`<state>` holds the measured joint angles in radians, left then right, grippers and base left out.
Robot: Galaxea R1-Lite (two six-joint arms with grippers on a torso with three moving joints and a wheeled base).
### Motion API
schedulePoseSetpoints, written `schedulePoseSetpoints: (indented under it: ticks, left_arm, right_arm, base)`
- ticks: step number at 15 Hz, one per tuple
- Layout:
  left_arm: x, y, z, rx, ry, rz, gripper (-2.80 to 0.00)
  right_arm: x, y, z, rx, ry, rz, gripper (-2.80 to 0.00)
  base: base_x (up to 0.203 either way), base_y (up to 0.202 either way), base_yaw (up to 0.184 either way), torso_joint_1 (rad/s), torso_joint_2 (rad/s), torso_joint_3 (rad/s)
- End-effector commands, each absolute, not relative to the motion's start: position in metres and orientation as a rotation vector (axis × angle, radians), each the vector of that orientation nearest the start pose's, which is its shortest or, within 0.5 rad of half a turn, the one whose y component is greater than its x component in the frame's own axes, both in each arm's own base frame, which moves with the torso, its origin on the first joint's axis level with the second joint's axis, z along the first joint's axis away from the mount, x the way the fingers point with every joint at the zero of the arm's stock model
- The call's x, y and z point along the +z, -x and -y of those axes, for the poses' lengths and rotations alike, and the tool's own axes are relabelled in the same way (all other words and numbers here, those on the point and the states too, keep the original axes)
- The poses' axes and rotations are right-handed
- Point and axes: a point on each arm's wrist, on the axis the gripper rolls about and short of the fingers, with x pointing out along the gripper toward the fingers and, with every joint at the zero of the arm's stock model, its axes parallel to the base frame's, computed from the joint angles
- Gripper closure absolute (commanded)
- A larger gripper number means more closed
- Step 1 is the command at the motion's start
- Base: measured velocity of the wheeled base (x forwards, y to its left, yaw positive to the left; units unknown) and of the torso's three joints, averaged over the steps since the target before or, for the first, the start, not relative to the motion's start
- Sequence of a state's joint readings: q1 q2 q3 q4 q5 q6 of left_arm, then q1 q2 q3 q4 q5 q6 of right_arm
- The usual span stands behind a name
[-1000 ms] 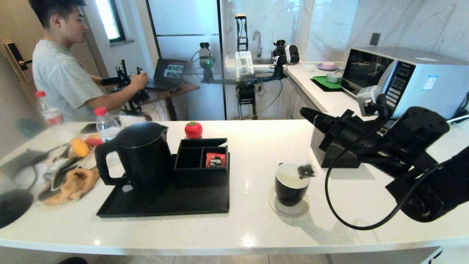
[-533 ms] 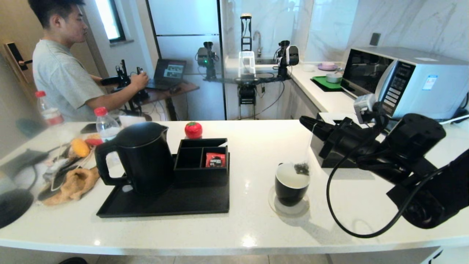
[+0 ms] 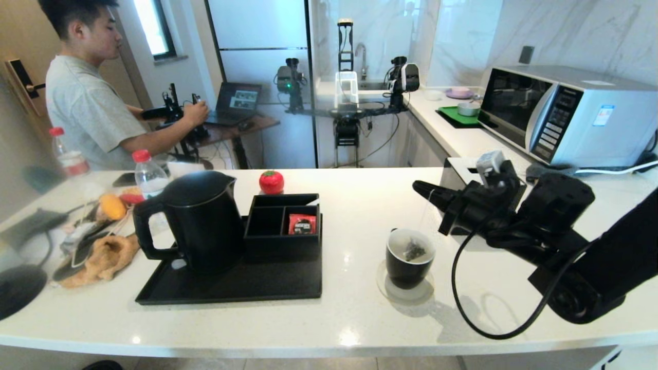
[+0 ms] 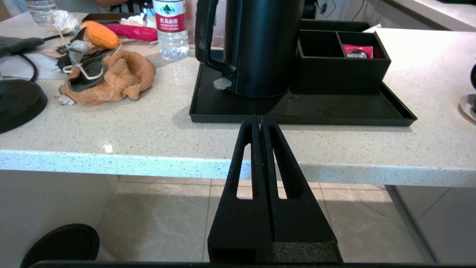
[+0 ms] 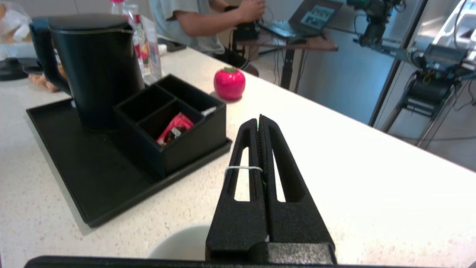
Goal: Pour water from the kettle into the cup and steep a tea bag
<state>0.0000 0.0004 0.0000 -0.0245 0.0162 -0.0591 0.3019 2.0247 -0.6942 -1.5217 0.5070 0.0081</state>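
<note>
The black kettle [image 3: 198,221] stands on the black tray [image 3: 231,290], left of centre on the counter. The black cup [image 3: 408,270] with a white inside sits on a round coaster to the right of the tray. My right gripper [image 3: 419,187] hovers above the cup, shut on the thin white string [image 5: 241,168], which lies across one finger. The tea bag [image 3: 414,251] hangs from that string down inside the cup. My left gripper [image 4: 259,120] is shut and empty, low in front of the counter's near edge, facing the kettle [image 4: 260,48].
A black divided box [image 3: 282,226] holding a red sachet [image 3: 302,224] stands on the tray beside the kettle. A red tomato-shaped object [image 3: 271,182] lies behind it. A bottle [image 3: 149,174] and cloth clutter [image 3: 103,254] fill the counter's left. A microwave [image 3: 565,113] stands at back right.
My right gripper has come down and slightly left. The tea bag, which hung above the cup's rim, now sits inside the cup. The left gripper has not moved.
</note>
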Motion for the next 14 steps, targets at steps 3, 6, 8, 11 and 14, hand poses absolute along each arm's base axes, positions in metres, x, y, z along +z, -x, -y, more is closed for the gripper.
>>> schedulePoseSetpoints:
  ticks: [3,6,8,11,14]
  left_arm:
    - [0.078,0.023,0.0,0.016,0.06,0.025,0.0]
    - [0.078,0.023,0.0,0.016,0.06,0.025,0.0]
    - [0.078,0.023,0.0,0.016,0.06,0.025,0.0]
    - [0.078,0.023,0.0,0.016,0.06,0.025,0.0]
    - [0.078,0.023,0.0,0.016,0.06,0.025,0.0]
  right_arm:
    - [0.118,-0.329,-0.115,0.813,0.016,0.166,0.0]
    - [0.108,-0.33,-0.115,0.812,0.013,0.131,0.0]
    - [0.104,-0.332,-0.115,0.812,0.014,0.121,0.0]
    - [0.106,-0.332,-0.116,0.812,0.013,0.128,0.0]
    - [0.117,-0.33,-0.114,0.808,0.016,0.164,0.0]
  base:
    - [0.0,0.0,0.0,0.0,0.0,0.0]
    - [0.0,0.0,0.0,0.0,0.0,0.0]
    - [0.0,0.0,0.0,0.0,0.0,0.0]
    - [0.0,0.0,0.0,0.0,0.0,0.0]
    - [0.0,0.0,0.0,0.0,0.0,0.0]
